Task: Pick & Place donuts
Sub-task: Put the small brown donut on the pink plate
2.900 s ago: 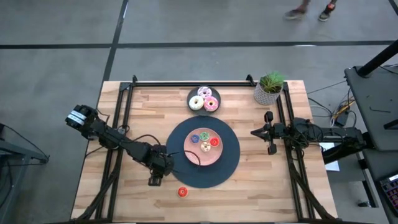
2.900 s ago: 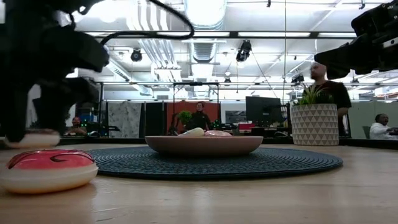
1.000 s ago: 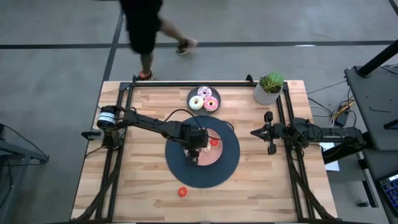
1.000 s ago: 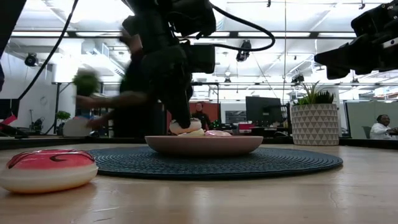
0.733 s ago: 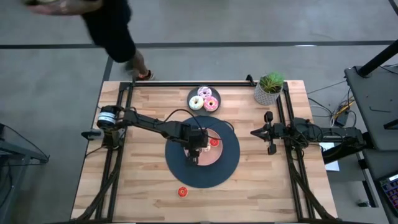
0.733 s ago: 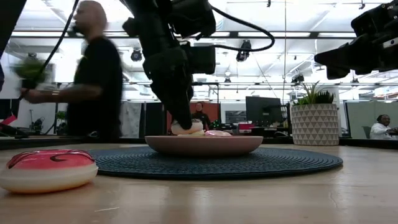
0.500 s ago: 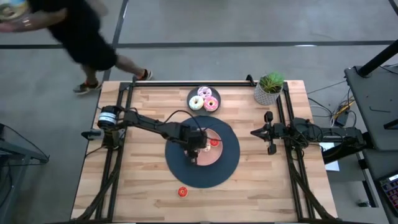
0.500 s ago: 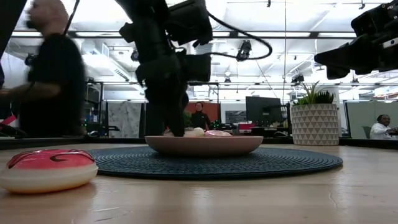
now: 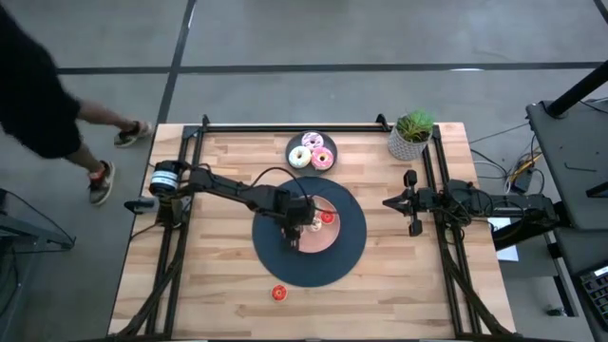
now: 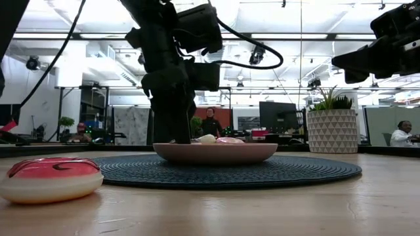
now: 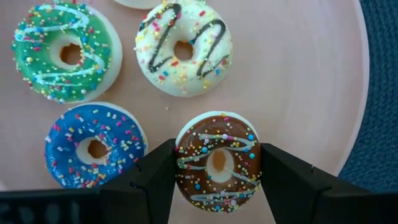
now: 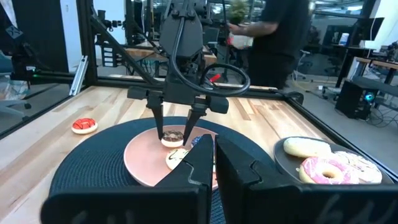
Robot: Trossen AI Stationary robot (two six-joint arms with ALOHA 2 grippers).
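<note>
A large open room with grey floor, ceiling lights and ducts lies beyond the wooden table (image 9: 218, 294); a person (image 9: 38, 95) walks past its far left corner, another sits at far right in the low view, and one stands in the background. At the table's centre lies a round dark mat (image 9: 351, 252), taken here as landmark. On the mat sits the pink plate (image 11: 298, 81). Beyond the mat, toward the far edge, is a dark plate (image 9: 292, 143) holding three larger donuts (image 9: 313, 152). To the far right of the mat stands a potted plant (image 9: 410, 134). The right arm waits to the right of the mat, its gripper (image 9: 410, 202) with jaws pressed together, clear of everything. The left arm reaches in from the left, and the left gripper (image 11: 214, 177) is down over the pink plate, its jaws closed on either side of a brown donut (image 11: 217, 160) resting on the plate's surface. Beside it on the plate lie a blue donut (image 11: 93, 146), a green donut (image 11: 65, 51) and a cream donut (image 11: 183, 46) with dark stripes. A red donut (image 9: 278, 293) lies alone on the wood, just off the mat's near edge.
</note>
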